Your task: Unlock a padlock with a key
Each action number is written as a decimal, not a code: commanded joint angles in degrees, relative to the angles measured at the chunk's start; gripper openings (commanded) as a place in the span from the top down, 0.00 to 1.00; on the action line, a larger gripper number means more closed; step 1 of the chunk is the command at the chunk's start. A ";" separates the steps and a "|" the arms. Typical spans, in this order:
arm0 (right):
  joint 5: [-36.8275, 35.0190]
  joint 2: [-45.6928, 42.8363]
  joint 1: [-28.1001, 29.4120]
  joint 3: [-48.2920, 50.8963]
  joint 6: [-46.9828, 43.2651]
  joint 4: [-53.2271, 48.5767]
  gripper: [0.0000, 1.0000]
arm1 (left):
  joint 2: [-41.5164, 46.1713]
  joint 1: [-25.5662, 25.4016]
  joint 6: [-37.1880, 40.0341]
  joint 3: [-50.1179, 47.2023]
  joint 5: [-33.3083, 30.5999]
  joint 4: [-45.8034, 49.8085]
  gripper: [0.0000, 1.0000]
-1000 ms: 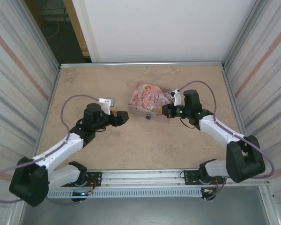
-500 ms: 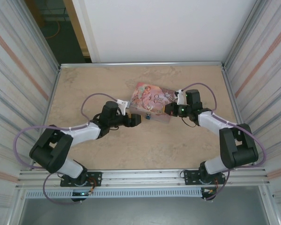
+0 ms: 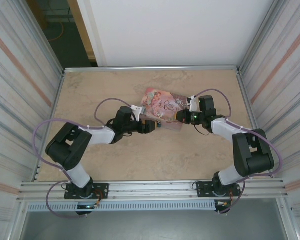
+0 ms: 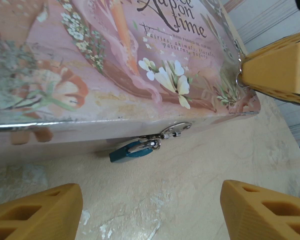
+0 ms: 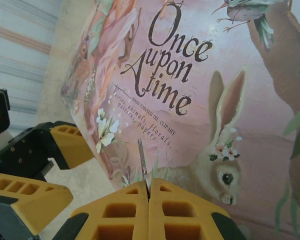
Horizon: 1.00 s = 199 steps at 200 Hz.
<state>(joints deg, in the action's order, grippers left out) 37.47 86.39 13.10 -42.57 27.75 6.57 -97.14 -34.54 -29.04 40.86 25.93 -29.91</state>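
**Left fingers** [image 4: 37, 212]: orange, spread wide, gripping nothing.
- Ahead of them, between the two tips: padlock [image 4: 126, 151], tiny, with a blue-green body and a thin silvery shackle.
- Shackle hooked through a small metal hasp [image 4: 172, 132] on the front wall of the pink tin [image 4: 90, 65].
- Padlock body hanging low, close over the beige marbled surface [image 4: 160, 200]; touching or not, cannot tell.

**Right fingers** [image 5: 120, 210]: orange, pressed together, clamped on the key [image 5: 142, 162].
- Key thin and silvery, seen edge-on, projecting forward from the tips over the tin's lid near its front edge.
- Wire ring [image 4: 238, 80] beside the right fingertip, at the lid's corner.

**Lid lettering**, just beyond the key:
- "Once upon A time", in large dark script.
- Below that, "HAND PAINTED OIL CLIPART", in small capitals.
- Below again, "Fairies, animals, florals, patterns, papers".

**Further out from the right fingers:**
- Painted rabbit [image 5: 225, 165] with flowers on its brow.
- Bird [image 5: 245, 12] at the far edge.
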 commanded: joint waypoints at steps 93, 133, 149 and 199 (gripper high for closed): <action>-1.27 -2.61 1.87 3.45 -2.12 -1.74 1.00 | -6.28 -1.78 -1.73 4.11 -0.95 -3.31 0.32; -1.73 -2.47 2.34 3.69 -2.08 -1.38 1.00 | -8.88 -1.89 -3.39 4.40 -1.36 -5.89 0.37; -1.71 -2.45 2.36 3.69 -2.09 -1.38 1.00 | -9.62 -2.03 -3.68 4.19 -2.06 -7.34 0.38; -2.63 -2.59 2.39 3.68 -2.78 -2.52 1.00 | -10.81 -2.54 -3.39 4.31 -4.14 -8.63 0.41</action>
<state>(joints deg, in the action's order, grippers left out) 36.05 84.27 14.94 -40.34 26.30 7.51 -107.11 -36.42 -32.36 44.05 23.35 -36.25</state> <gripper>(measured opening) 0.045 0.597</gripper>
